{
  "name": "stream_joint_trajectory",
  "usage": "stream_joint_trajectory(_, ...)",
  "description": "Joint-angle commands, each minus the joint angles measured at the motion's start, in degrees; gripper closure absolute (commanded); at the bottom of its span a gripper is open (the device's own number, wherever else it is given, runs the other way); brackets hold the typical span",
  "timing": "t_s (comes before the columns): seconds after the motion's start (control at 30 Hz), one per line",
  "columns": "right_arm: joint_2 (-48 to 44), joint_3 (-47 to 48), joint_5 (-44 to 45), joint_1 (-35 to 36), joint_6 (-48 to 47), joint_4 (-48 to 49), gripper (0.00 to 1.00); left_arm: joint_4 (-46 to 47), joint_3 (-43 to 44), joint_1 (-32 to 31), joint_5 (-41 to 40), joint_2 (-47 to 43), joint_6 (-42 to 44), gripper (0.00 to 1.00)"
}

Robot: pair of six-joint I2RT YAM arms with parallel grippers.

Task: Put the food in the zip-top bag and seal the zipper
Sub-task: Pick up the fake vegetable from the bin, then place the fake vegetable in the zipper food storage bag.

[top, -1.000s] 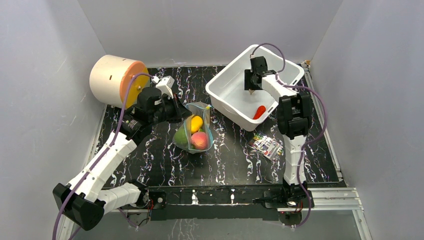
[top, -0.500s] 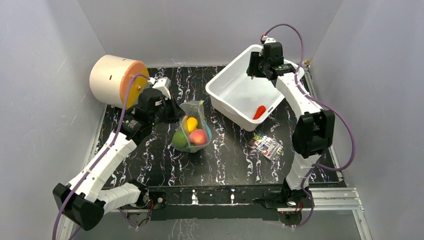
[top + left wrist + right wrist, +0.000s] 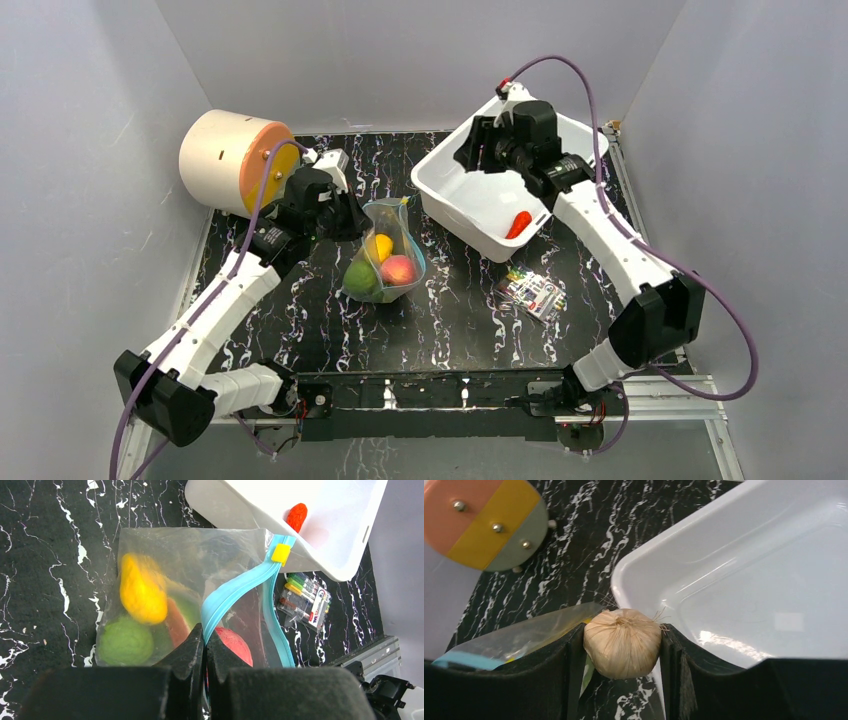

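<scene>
While the cream-and-orange drum [image 3: 225, 160] is sitting at the far left of the bench [image 3: 300, 320], the left end effector [image 3: 205, 636] is pinching tight on the zipper [image 3: 240, 587] at one end of the zip-top bag [image 3: 200, 550]. The strip's two tracks are parting, so the mouth is standing open. Inside the bag, a yellow piece [image 3: 142, 592], a green piece [image 3: 125, 641] and a red-pink piece [image 3: 235, 645] are lying together.

Further right, the right end effector [image 3: 472, 150] is hanging over the left rim of the white bin [image 3: 450, 205], on the side facing the bag, its fingers half spread and clamping a pale garlic-like bulb [image 3: 621, 642]. An orange-red piece [image 3: 518, 223] is lying in the bin, and a printed packet [image 3: 533, 292] is lying on the bench just beyond.

The bag is looking thin, limp and slippery, so the stiffer zipper strip is probably the soundest place to hold it. The bulb is appearing light and firm, best gripped across its belly.
</scene>
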Motion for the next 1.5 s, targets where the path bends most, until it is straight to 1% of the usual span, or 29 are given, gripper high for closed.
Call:
stream_joint_trajectory(0.0,-5.95,-1.93,-1.77,4.77,2.66,5.69,0.62,-0.14,1.96,-0.23,1.99,-0.22,0.07,1.00)
stream_joint_trajectory(0.13,-9.02,-2.89,-3.42,9.68,4.03,6.12,0.62,0.12,1.61,-0.23,2.63,-0.76,-0.71,1.00)
stream_joint_trajectory(0.23,-11.14,-3.13,-3.02,13.90,4.89,5.56,0.62,0.28,1.74,-0.21,3.38,-0.99,-1.43,1.00)
stream_joint_trajectory(0.33,-13.52,-5.06,-0.97,18.25,6.15,6.40,0.62,0.81,1.66,-0.23,3.91,-1.07,-2.40,1.00)
stream_joint_trajectory(0.53,-16.50,-13.02,0.79,25.28,9.13,11.36,0.62,0.77,1.39,-0.22,5.97,-1.14,-4.24,1.00)
stream_joint_trajectory(0.7,-16.33,-15.18,6.45,30.36,9.56,11.11,0.60,0.54,1.61,-0.23,6.46,-0.86,-3.73,1.00)
stream_joint_trajectory(0.87,-13.87,-15.03,8.39,31.22,8.25,9.76,0.59,0.22,2.28,-0.18,7.52,-0.53,-3.84,1.00)
stream_joint_trajectory(1.03,-10.19,-14.23,7.50,32.04,9.50,12.90,0.59,2.04,0.94,-0.21,6.80,-2.15,-4.95,1.00)
stream_joint_trajectory(1.23,-6.87,-13.57,11.76,32.53,9.74,11.28,0.58,2.22,0.78,-0.19,8.41,-1.61,-5.42,1.00)
stream_joint_trajectory(1.37,-5.21,-12.32,13.98,32.52,8.95,8.89,0.50,2.22,0.60,-0.23,8.66,-1.66,-5.38,1.00)
stream_joint_trajectory(1.47,-4.99,-11.23,14.40,32.51,8.66,7.99,0.38,2.40,0.56,-0.19,8.35,-1.57,-5.31,1.00)
